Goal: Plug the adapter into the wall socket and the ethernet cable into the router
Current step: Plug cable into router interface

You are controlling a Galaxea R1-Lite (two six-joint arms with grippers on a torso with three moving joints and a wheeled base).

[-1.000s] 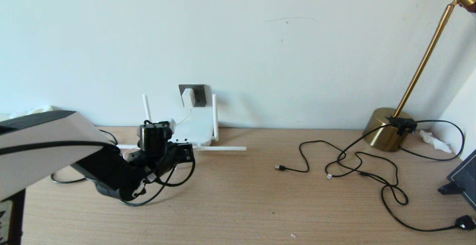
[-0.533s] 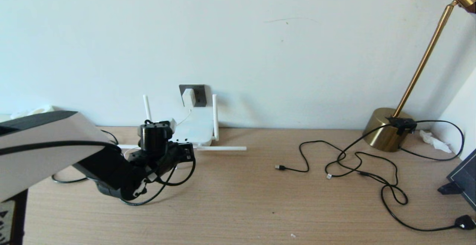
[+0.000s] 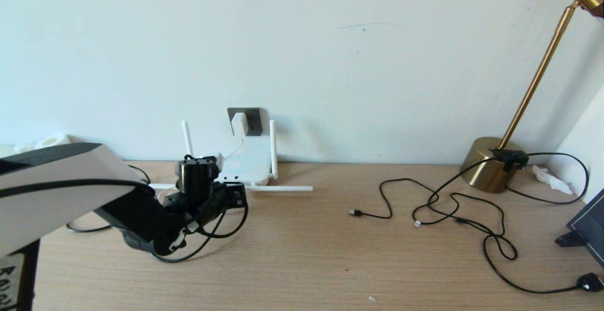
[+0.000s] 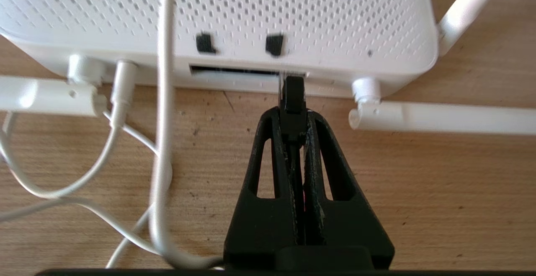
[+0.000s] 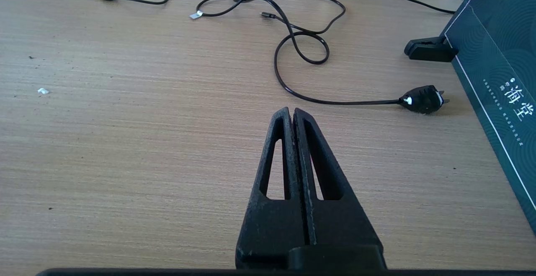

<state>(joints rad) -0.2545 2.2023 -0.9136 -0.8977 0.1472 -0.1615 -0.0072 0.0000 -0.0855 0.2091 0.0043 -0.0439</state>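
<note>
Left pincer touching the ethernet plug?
Touching. Left wrist view: the left pincer is clamped on the black plug, at the router port slot.

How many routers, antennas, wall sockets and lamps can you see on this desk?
router: 1
antennas: 4
wall socket: 1
lamp: 1
Total: 7
</note>
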